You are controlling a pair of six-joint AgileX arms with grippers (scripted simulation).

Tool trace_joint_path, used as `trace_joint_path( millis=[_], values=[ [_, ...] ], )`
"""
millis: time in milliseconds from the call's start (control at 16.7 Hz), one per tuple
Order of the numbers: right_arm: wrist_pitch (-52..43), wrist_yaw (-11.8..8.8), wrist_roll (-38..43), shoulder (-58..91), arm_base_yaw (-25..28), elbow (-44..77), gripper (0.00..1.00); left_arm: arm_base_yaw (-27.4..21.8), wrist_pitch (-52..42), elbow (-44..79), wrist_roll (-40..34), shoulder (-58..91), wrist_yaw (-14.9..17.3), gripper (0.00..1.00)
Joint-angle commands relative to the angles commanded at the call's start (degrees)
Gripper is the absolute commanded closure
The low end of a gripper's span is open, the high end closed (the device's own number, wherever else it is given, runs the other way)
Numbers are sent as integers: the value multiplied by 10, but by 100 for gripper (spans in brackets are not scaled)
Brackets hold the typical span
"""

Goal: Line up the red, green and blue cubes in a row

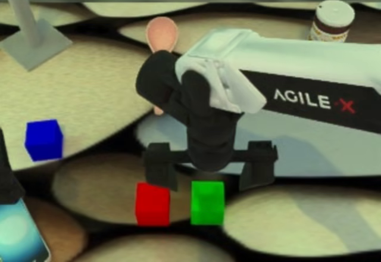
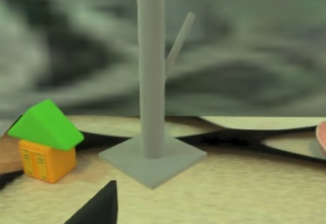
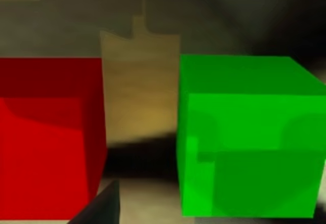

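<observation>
Even, soft light falls across the surface [image 1: 89, 89] from above, and the right arm [image 1: 297, 95] throws a dim shadow beneath itself. Up close in the right wrist view, the green cube [image 3: 249, 137] carries a faint dark reflection on its glossy face, while the red cube [image 3: 48, 137] shows a shaded upper band. Behind the grey stand [image 2: 151, 81], the backdrop is a smeared blur.

red cube [image 1: 152, 203]: glossy, smooth plastic, I'd say
green cube [image 1: 207, 202]: same gloss
blue cube [image 1: 43, 139]: glossy
surface [image 1: 89, 89]: matt, grainy

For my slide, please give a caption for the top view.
Right tool open above the red cube and green cube; blue cube apart at left.
</observation>
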State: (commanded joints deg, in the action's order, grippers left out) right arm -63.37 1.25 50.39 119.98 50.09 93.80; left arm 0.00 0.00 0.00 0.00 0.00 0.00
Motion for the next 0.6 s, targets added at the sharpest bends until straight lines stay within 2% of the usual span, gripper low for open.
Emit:
trace_joint_path(
  millis=[180,600],
  values=[
    [-29,0,0,-13,0,21,0,0,0,0,0,0,0,0],
    [-9,4,-15,-45,-17,-6,0,-2,-19,28,-4,28,1,0]
  ],
)
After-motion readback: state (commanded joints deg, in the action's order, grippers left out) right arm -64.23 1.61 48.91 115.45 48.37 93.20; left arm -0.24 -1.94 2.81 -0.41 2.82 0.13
